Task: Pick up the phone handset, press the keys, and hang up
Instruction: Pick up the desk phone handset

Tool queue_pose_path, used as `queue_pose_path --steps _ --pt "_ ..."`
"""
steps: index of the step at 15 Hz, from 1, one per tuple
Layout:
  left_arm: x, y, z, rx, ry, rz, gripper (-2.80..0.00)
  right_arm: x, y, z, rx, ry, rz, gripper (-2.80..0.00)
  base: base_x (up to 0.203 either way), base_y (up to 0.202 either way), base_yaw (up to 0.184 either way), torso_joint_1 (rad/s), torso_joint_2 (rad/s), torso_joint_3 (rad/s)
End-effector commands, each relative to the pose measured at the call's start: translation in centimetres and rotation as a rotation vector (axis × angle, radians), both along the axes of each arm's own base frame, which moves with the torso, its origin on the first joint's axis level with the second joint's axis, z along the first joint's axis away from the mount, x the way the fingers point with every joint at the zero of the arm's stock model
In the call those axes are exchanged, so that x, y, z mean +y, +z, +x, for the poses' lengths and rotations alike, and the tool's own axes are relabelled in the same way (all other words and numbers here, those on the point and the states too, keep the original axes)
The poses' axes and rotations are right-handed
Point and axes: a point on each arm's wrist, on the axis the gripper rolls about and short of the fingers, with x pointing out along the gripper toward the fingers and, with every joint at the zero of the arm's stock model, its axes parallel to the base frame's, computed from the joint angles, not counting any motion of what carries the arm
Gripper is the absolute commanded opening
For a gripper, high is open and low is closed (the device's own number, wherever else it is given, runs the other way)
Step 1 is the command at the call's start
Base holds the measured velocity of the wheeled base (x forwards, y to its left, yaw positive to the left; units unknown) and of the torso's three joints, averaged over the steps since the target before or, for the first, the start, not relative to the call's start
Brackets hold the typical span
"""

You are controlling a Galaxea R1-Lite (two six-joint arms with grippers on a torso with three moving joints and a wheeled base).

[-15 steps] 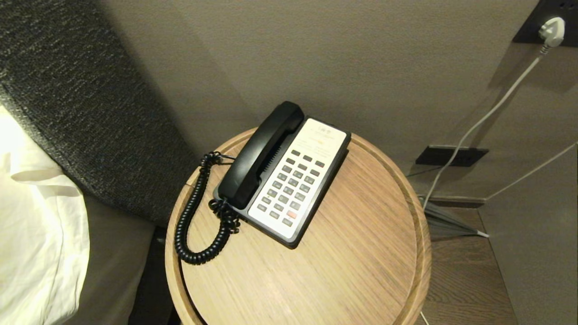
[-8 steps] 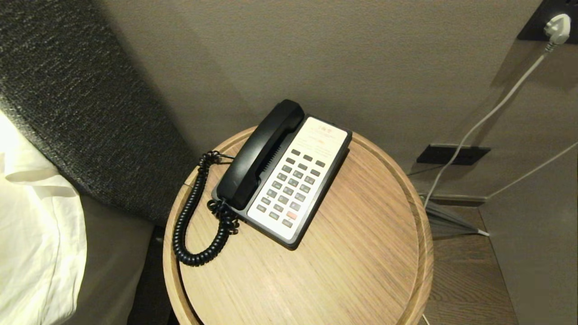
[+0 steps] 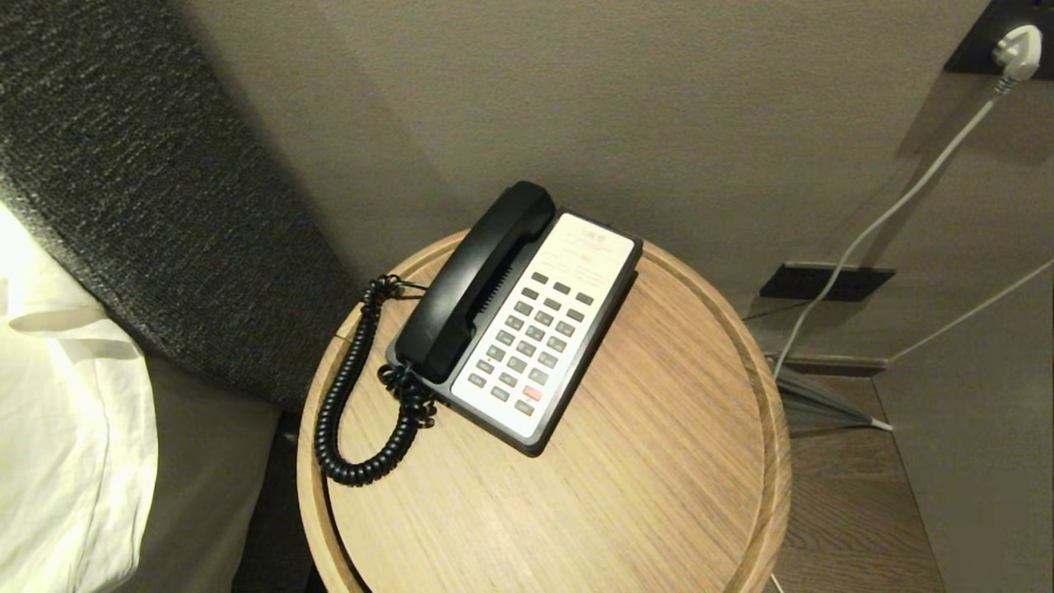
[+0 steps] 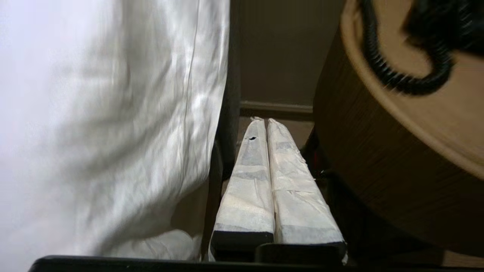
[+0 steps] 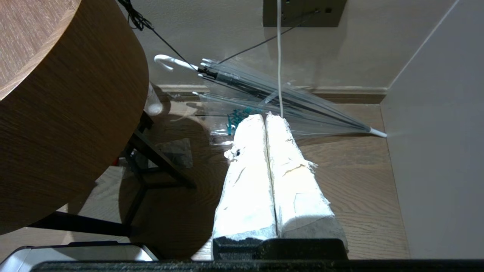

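Observation:
The black phone handset (image 3: 473, 280) lies in its cradle on the left side of the black-and-white phone base (image 3: 547, 329), which rests on a round wooden table (image 3: 659, 461). Grey keys (image 3: 535, 338) cover the base's white face. A black coiled cord (image 3: 346, 403) loops off the near end of the handset; part of it also shows in the left wrist view as the coiled cord (image 4: 404, 81). My left gripper (image 4: 263, 122) hangs shut and empty below the table's rim, between the bed and the table. My right gripper (image 5: 266, 117) is shut and empty, high over the floor to the table's right. Neither arm appears in the head view.
A white pillow (image 3: 66, 412) and dark headboard (image 3: 148, 189) stand left of the table. A wall rises behind it, with a white plug (image 3: 1014, 49) and cable. A clear folded umbrella (image 5: 272, 94) lies on the wooden floor by the table's legs (image 5: 151, 177).
The head view is nearly the same as a second ago. The phone has not moved on the table.

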Motion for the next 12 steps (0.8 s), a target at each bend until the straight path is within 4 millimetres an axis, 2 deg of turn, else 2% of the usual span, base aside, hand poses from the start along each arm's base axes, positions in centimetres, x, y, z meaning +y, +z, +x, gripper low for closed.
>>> queue_pose_path --steps 1,2,4,9,11,12 --pt "-0.1 5.2 -0.6 0.001 -0.042 0.006 -2.80 0.0 -0.5 0.1 0.018 0.000 0.001 -2.80 0.000 0.000 0.000 0.000 0.00 0.000" --pt "-0.1 7.8 -0.1 0.042 -0.066 0.004 -2.80 0.0 -0.5 0.1 0.016 0.000 0.001 -2.80 0.000 0.000 0.000 0.000 0.00 0.000" --pt "-0.3 12.7 2.5 0.152 -0.108 -0.004 -2.80 0.0 -0.5 0.1 0.018 0.000 0.001 -2.80 0.000 0.000 0.000 0.000 0.00 0.000" --pt "-1.0 23.7 12.0 0.355 -0.271 -0.002 -2.80 0.0 -0.5 0.1 0.018 0.000 0.001 -2.80 0.000 0.000 0.000 0.000 0.00 0.000" --pt "-2.6 25.2 16.1 0.514 -0.385 0.010 -2.80 0.0 -0.5 0.1 0.018 0.000 0.001 -2.80 0.000 0.000 0.000 0.000 0.00 0.000" --pt "-4.2 25.3 17.4 0.579 -0.464 0.033 -2.80 0.0 -0.5 0.1 0.017 0.000 0.001 -2.80 0.000 0.000 0.000 0.000 0.00 0.000"
